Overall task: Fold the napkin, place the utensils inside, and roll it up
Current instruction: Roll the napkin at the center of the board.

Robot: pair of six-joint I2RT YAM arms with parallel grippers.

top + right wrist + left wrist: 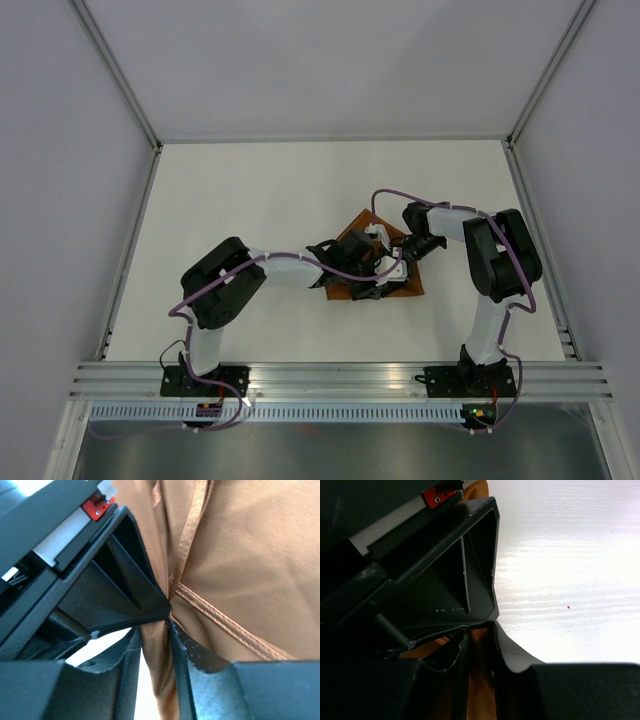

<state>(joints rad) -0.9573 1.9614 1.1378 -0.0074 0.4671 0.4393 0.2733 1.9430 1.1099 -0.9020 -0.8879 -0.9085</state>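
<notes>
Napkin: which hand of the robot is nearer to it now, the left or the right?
Neither: both touch it. The left hand pinches the napkin between its fingers, and the right hand is opening around a hemmed fold of it.

Napkin [409, 286], overhead view: largely covered by both wrists, only corners exposed, folds too small to read. Left wrist view: narrow strip of cloth between the fingers, remainder hidden behind the left gripper [493, 624] and cut off at the bottom edge. Right wrist view: cropped at top, right and bottom edges, outline not recoverable, part masked by the right gripper [170, 617]. Knife: not made out in any view, position undeterminable
</notes>
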